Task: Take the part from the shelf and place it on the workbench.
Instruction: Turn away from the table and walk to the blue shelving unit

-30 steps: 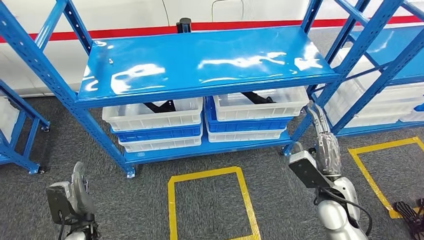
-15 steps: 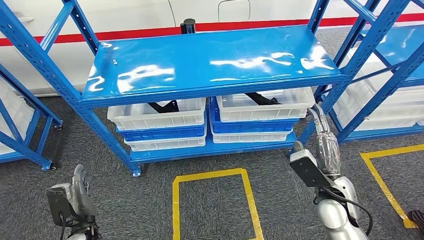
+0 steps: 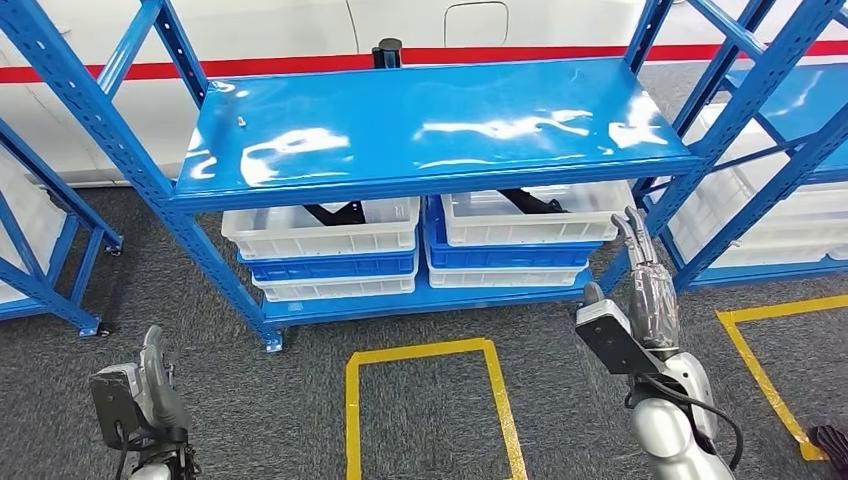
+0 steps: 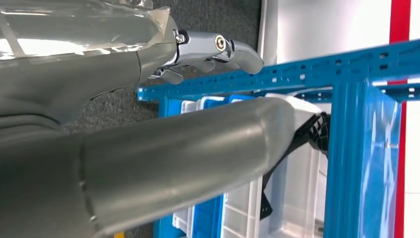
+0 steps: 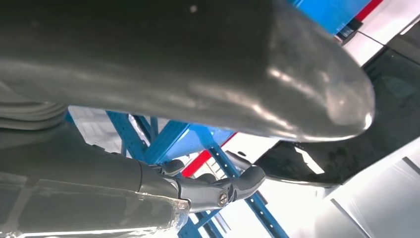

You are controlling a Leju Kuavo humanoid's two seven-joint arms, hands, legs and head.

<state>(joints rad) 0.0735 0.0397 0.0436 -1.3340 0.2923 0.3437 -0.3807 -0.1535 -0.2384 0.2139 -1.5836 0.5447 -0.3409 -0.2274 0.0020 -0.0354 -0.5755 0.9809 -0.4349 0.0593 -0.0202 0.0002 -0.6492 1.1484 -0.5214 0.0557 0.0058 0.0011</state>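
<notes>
Progress on the task is, as I judge it, very small: no part has been taken yet, and the placing on the worktop is all left to do.

At the left, the left hand [image 3: 155,375] hangs low over the grey carpet, well apart from the shelf [image 3: 440,125]. It holds nothing; its fingers [image 4: 213,47] are a little bent and apart, so I would call it released.

Further right, on the lowest level of the shelf, stand two stacks of white and blue bins. In the top left bin [image 3: 320,228] lies a black part [image 3: 335,212], and in the top right bin [image 3: 530,215] lies a second black part [image 3: 528,202]. Both are untouched, still inside their bins under the shiny blue board.

At the right, the right hand [image 3: 650,285] is raised with its fingers straight and pointing toward the right bin, near its corner but not touching it. It also carries nothing and is released.

What is left, I think: reach into a bin, grasp one part, lift it out, carry it to the worktop and put it down.
</notes>
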